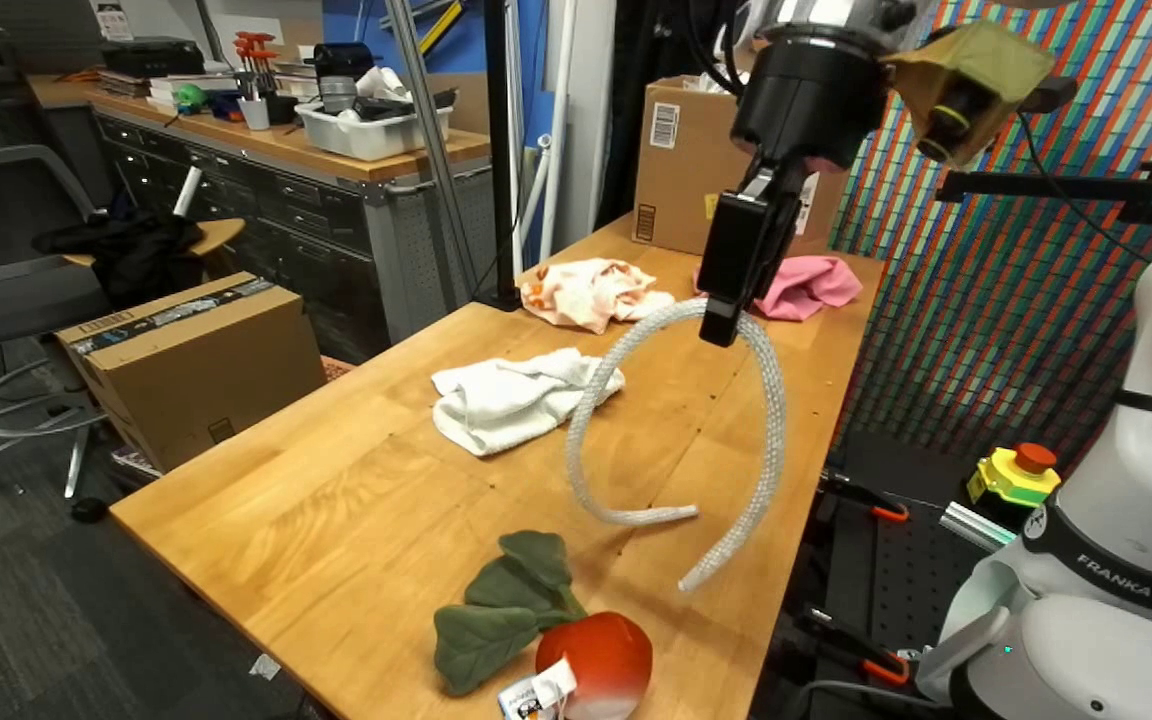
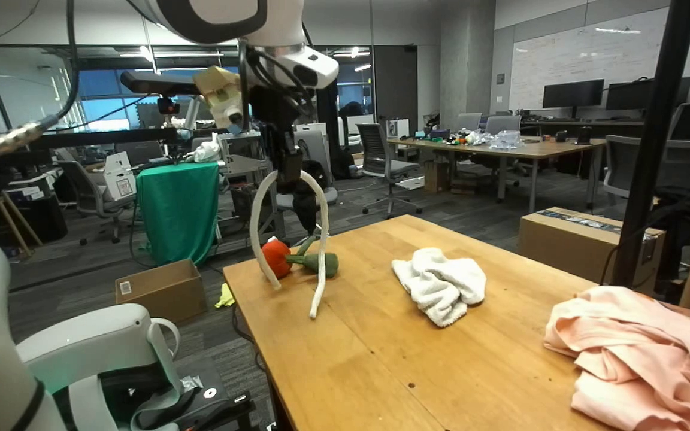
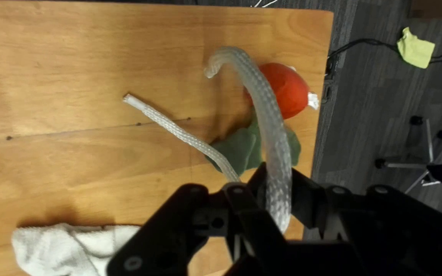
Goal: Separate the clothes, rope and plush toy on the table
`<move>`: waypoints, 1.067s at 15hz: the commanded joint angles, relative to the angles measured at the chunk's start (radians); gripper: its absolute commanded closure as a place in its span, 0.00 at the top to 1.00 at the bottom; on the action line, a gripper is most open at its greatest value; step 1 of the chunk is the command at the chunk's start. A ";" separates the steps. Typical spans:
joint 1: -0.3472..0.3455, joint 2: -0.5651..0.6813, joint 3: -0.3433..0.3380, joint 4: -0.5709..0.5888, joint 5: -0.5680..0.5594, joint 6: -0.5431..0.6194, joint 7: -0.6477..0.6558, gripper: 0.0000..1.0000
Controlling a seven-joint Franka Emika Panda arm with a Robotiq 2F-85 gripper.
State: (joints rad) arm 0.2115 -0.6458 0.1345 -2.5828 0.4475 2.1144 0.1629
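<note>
The long white braided rope [image 1: 774, 430] hangs in a curve over the rectangular light-brown wooden table [image 1: 336, 520], and we find the black two-fingered gripper [image 1: 726, 318] pinched on it near the middle of its length. In an exterior view we see the rope [image 2: 255, 221] fall as an upside-down U; whether either loose end touches the wood, we cannot tell. In the wrist view, part of it crosses in front of the round red plush toy [image 3: 288, 92] with green fabric leaves [image 3: 240, 149]. That toy lies on its side close to the table's end, with a small white paper-like tag [image 1: 554, 682] at its base. The crumpled white terry cloth [image 1: 516, 400] lies nearer the middle of the table, well apart from the toy. Farther along, just beside the foot of an upright black post [image 1: 499, 120], we have a crumpled pale peach cloth [image 1: 591, 292] with orange marks. Near it, in an exterior view, a crumpled bright pink cloth [image 1: 811, 287] shows partly hidden behind the gripper. Beyond these two, at the table's far end, we see a tall brown cardboard box [image 1: 676, 180] standing upright.
</note>
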 commanded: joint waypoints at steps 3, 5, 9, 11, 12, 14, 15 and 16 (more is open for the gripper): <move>-0.104 -0.156 -0.103 -0.202 -0.001 0.059 -0.032 0.09; -0.144 -0.127 -0.134 -0.168 -0.026 0.030 -0.041 0.09; -0.192 -0.087 -0.122 -0.170 -0.114 0.039 -0.050 0.09; -0.211 -0.036 -0.106 -0.142 -0.176 0.026 -0.030 0.09; -0.222 -0.014 -0.098 -0.123 -0.211 0.011 -0.017 0.09; -0.240 0.040 -0.080 -0.092 -0.279 0.006 0.005 0.09; -0.252 0.064 -0.068 -0.073 -0.318 0.004 0.025 0.09; -0.265 0.090 -0.056 -0.056 -0.358 0.004 0.044 0.09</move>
State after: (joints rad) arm -0.0109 -0.6510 0.0354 -2.7260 0.1810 2.1436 0.1533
